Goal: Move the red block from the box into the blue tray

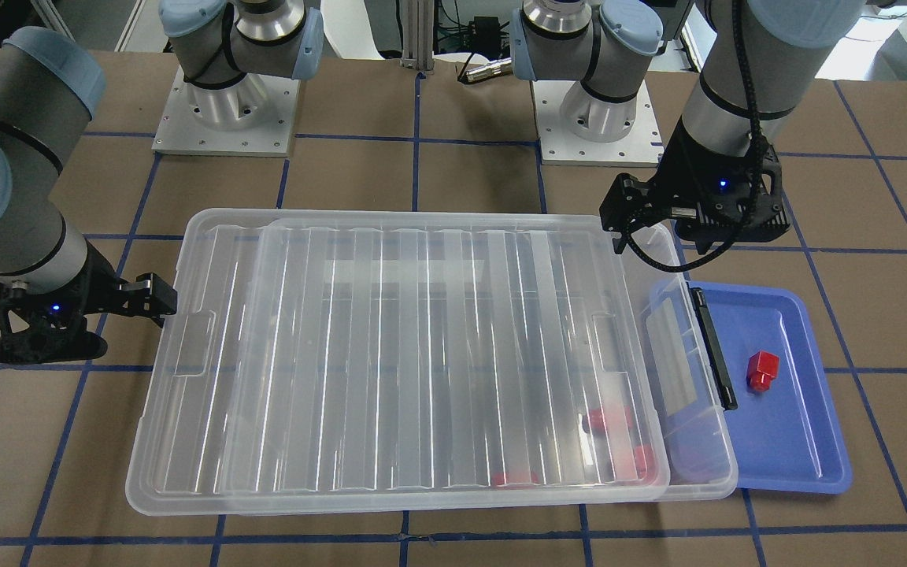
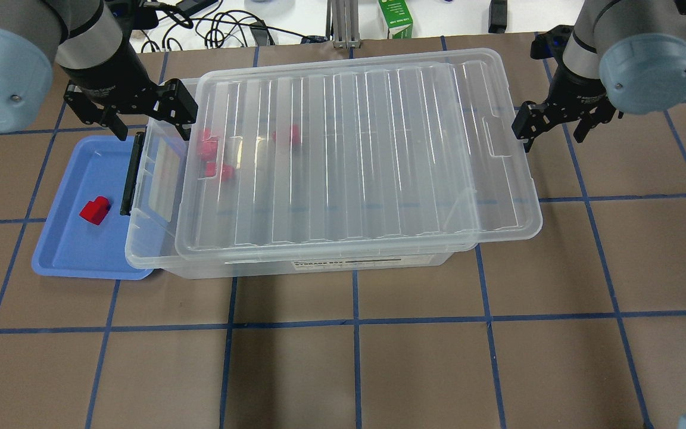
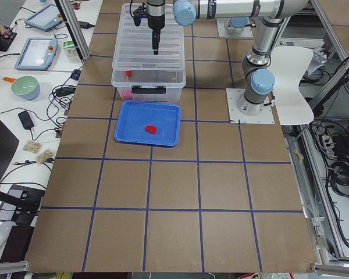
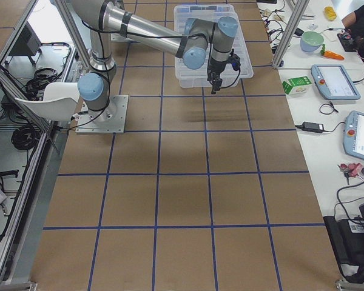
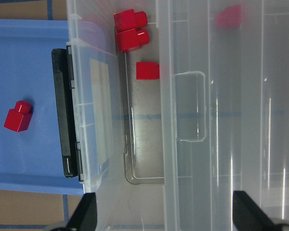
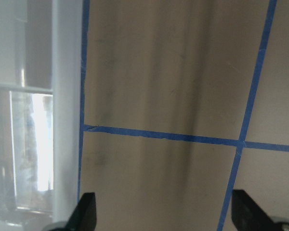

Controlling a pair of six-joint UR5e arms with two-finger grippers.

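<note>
One red block (image 2: 95, 210) lies mid-tray in the blue tray (image 2: 63, 256), toward the counter's left edge, just beside the box's (image 2: 319, 265) latch end. The left tool (image 2: 151, 119) hovers open and empty over the gap beside the lid (image 2: 349, 149). The right tool (image 2: 551, 131), off the lid's far end, is open too. The placing looks done. Next is probably pushing the lid shut over the box with the right tool.

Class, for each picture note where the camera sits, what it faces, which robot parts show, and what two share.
Overhead: behind the robot, looking down on the box; left gripper and right gripper.
Front: across the table, facing the robot; both bases and grippers.
Left side: table's end, blue tray nearest; left arm.
Right side: opposite end; right arm.
Left wrist: down on tray and box; fingertips.
Right wrist: down on table; fingertips.
Shared: red block in tray, overhead and front.
</note>
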